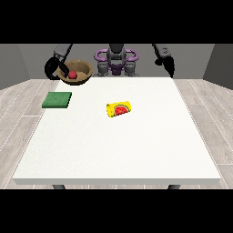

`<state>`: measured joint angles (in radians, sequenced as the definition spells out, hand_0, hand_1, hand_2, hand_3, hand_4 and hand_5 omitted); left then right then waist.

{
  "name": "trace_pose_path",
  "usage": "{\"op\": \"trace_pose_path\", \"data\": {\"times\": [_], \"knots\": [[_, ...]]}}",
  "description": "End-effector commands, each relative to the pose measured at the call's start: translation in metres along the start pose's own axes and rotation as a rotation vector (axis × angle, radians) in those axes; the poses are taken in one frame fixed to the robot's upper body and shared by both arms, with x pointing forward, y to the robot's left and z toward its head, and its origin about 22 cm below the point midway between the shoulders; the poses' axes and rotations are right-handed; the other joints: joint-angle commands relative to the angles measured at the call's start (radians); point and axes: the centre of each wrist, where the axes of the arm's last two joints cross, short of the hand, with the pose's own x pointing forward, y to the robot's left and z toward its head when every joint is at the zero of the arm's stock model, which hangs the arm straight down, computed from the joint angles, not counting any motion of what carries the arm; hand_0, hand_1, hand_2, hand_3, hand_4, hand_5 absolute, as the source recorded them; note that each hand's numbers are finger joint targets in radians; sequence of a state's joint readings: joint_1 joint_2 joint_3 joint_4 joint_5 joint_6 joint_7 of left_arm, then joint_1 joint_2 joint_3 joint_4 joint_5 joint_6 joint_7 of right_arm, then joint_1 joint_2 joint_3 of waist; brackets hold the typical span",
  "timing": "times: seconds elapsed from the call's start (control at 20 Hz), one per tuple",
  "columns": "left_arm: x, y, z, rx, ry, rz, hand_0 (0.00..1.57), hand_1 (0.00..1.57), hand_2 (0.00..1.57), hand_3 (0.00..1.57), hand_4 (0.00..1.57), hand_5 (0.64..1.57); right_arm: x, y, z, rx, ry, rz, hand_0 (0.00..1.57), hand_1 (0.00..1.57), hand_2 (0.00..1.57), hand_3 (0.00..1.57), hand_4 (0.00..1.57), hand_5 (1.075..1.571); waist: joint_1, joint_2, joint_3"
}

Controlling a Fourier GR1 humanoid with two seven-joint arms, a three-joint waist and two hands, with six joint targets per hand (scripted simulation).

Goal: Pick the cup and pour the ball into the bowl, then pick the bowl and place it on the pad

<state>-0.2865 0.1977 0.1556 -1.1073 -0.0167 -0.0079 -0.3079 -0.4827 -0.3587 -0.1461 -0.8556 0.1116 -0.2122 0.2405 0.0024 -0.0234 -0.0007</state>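
A brown wooden bowl [77, 73] with a red ball [72, 74] inside is held up above the table's far left part. The hand at the view's left [55, 67] is curled round the bowl's left rim. A yellow cup [119, 109] with a watermelon picture lies on its side near the middle of the white table [118, 150]. The green pad [57, 100] lies flat at the left, in front of and below the bowl. The hand at the view's right [169, 63] hangs at the far right edge, away from everything; how its fingers lie is not clear.
The robot's torso [116, 59] stands behind the far edge of the table. A wooden floor surrounds the table on both sides.
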Motion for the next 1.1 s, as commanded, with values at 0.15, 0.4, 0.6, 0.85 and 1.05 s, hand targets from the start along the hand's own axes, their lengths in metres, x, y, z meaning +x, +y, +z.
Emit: {"op": "trace_pose_path", "data": {"times": [0.15, 0.4, 0.6, 0.85, 1.05], "knots": [[0.038, 0.037, -0.022, -0.013, -0.094, 0.049, 0.0, 0.0, 0.0, 0.0, 1.25, 1.503, -0.007, -0.09, -0.011, -0.074, -0.059, 0.001, 1.57, 1.57, 1.57, 0.22, 0.88, 1.57, 0.058, 0.077, 0.0012], [0.066, 0.136, -0.017, 0.052, -0.183, 0.051, 0.0, 0.0, 0.0, 0.0, 1.31, 1.567, -0.029, -0.102, -0.009, -0.157, -0.066, -0.053, 1.57, 1.57, 1.57, 0.0, 0.87, 1.571, 0.114, 0.137, 0.001], [0.102, 0.198, -0.019, 0.106, -0.313, 0.047, 0.0, 0.0, 0.0, 0.0, 1.28, 1.571, 0.003, -0.129, -0.014, -0.224, -0.178, -0.087, 1.57, 1.57, 1.57, 0.0, 0.8, 1.568, 0.118, 0.245, 0.0005], [0.097, 0.212, -0.018, 0.136, -0.327, 0.049, 0.0, 0.0, 0.0, 0.0, 1.21, 1.563, 0.015, -0.102, -0.02, -0.224, -0.223, -0.131, 1.57, 1.57, 1.57, 0.0, 0.76, 1.567, 0.097, 0.281, 0.0006], [0.098, 0.23, -0.005, 0.13, -0.332, 0.053, 0.0, 0.0, 0.0, 0.0, 1.19, 1.558, 0.003, -0.149, -0.019, -0.353, -0.144, -0.203, 1.57, 1.57, 1.57, 0.71, 0.0, 1.56, 0.105, 0.291, 0.001]]}}
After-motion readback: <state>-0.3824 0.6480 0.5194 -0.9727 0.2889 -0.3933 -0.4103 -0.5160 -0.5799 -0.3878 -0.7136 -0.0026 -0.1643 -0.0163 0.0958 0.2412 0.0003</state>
